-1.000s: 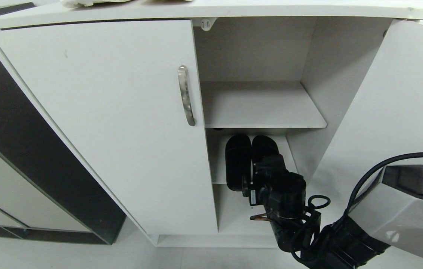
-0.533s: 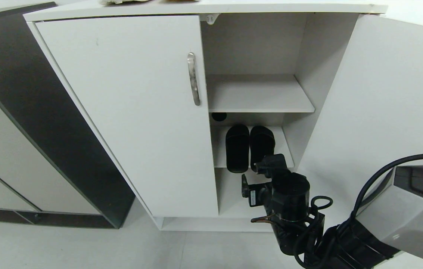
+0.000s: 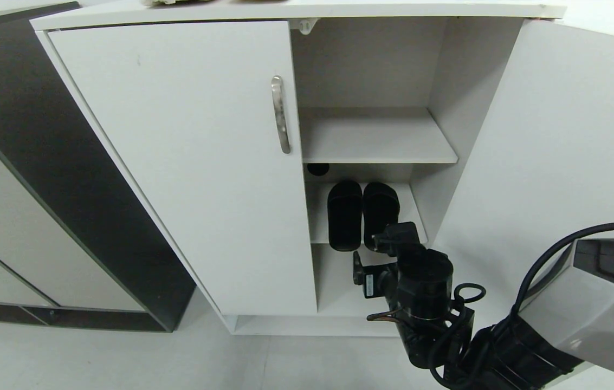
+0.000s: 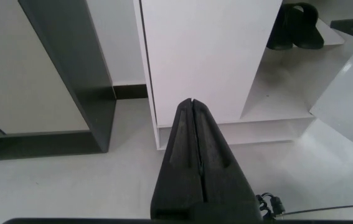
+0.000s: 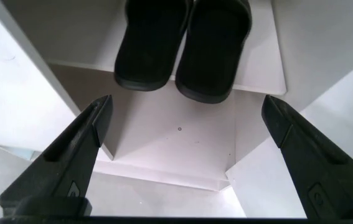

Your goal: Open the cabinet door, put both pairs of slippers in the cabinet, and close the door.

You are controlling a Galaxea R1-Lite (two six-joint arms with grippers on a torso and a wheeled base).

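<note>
The cabinet (image 3: 285, 10) is standing with its right door (image 3: 545, 135) swung wide open and its left door (image 3: 187, 162) closed, the metal handle (image 3: 280, 114) running upright along that door's inner edge. The closed door is covering the cabinet's left half, so only the right half is showing its inside. A pair of black slippers (image 3: 346, 216) is lying side by side on the cabinet's middle shelf (image 3: 315, 222), toes toward the cabinet's back and heels hanging slightly over the shelf's front edge. A round dark hole (image 3: 317, 169) is in the cabinet's back wall above that shelf, near the closed door's side. The cabinet's upper shelf (image 3: 377, 135) is lying above the slippers, and the bottom compartment (image 3: 339, 287) below them. The right gripper (image 5: 187, 109) is hanging just in front of the cabinet's opening, below the slippers' heels and apart from them, its jaws spread wide. The open door is flanking the right arm on the cabinet's right side. The left gripper (image 4: 192, 109) is hovering over the floor (image 3: 122, 357) in front of the cabinet's closed door, well apart from the slippers, its jaws pressed together. A tall dark panel (image 3: 68, 179) is standing against the cabinet's left side, and something pale and crumpled (image 3: 171, 2) is lying on the cabinet's top.
</note>
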